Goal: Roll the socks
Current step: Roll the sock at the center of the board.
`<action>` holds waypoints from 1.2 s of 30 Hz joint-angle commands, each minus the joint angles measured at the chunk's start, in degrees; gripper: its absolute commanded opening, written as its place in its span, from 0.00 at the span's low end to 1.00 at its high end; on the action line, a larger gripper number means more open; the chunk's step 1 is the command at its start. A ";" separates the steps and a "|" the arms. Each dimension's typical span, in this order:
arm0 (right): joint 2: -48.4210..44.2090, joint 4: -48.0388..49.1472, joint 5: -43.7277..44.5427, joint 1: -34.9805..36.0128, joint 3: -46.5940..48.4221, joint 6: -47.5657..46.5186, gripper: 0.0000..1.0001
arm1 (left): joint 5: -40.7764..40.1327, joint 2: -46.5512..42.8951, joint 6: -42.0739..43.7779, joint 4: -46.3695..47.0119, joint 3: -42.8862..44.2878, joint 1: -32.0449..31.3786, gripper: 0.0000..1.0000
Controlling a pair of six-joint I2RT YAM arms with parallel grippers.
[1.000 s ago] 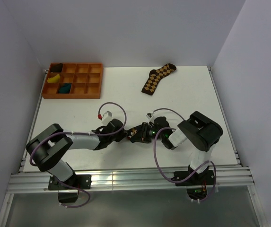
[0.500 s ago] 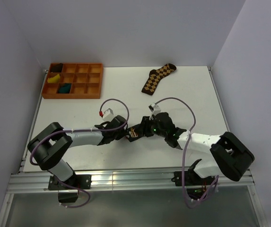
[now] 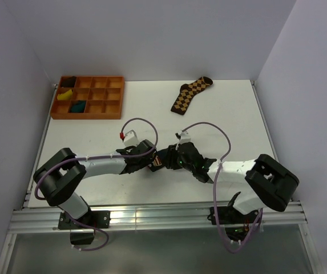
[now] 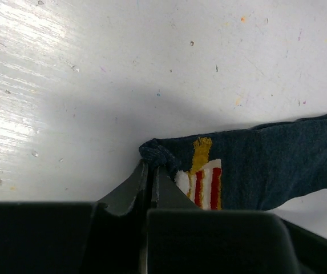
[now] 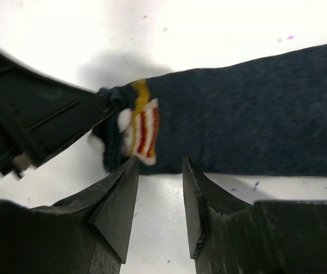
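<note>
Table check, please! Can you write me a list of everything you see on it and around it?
Surface: white table, lightly speckled.
Job's things: dark teal fabric sock with a red-and-white striped patch, lying between the arms.
Clutter: orange divided tray holding small coloured bundles; brown-and-yellow diamond-patterned sock near the far edge.
Grippers: left gripper shut on the teal sock's edge; right gripper open by the patch, not gripping.
Cables: purple cables looping over both arms.
Surroundings: plain white walls.

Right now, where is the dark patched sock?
Top view: the sock lies front-centre on the table, pinched by the left gripper, right gripper open beside it.
</note>
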 commanded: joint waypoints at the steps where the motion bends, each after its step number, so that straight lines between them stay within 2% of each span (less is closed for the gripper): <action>1: 2.87 -0.97 1.53 -1.32 4.58 -0.52 0.44 | -1.93 0.36 2.94 -6.83 -1.45 -0.35 0.00; 7: 11.39 -1.60 -0.58 -3.15 8.19 0.70 0.43 | -2.98 1.86 4.61 -10.24 0.92 -0.35 0.00; 15: 12.20 -1.52 -2.60 -7.20 6.26 2.55 0.42 | -6.94 4.93 7.59 -17.11 5.49 -1.05 0.00; 18: 9.22 2.51 -6.01 -7.12 4.16 0.88 0.42 | -7.03 6.78 8.21 -19.05 7.60 -1.40 0.00; 25: 2.62 19.91 -10.95 -5.98 -5.60 3.51 0.42 | -4.04 7.40 8.04 -18.35 9.19 -1.49 0.00; 30: 4.18 27.74 -12.80 -2.03 -7.98 5.97 0.42 | -3.08 7.57 7.51 -18.17 9.54 -1.49 0.00; 36: 8.06 31.27 -12.27 0.44 -5.61 7.73 0.43 | -2.37 7.57 6.98 -18.26 9.36 -1.49 0.00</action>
